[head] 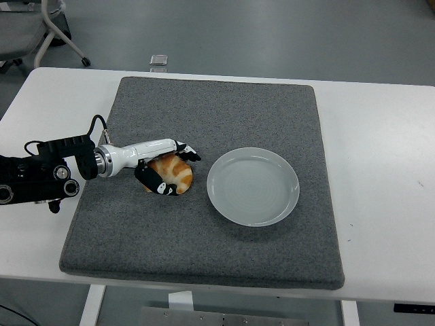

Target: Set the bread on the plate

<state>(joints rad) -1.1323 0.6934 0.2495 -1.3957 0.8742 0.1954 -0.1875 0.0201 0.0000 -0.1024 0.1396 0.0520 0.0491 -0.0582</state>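
Observation:
A golden croissant (174, 175) lies on the grey mat (204, 231), just left of an empty white plate (253, 186). My left hand (170, 170) reaches in from the left and its fingers are closing around the croissant, with the thumb below it and the other fingers over its top. The croissant still rests on the mat. The right arm is out of view.
The white table (380, 170) extends bare around the mat. A small grey object (159, 60) sits at the table's far edge. An office chair base (47, 34) stands on the floor at the top left.

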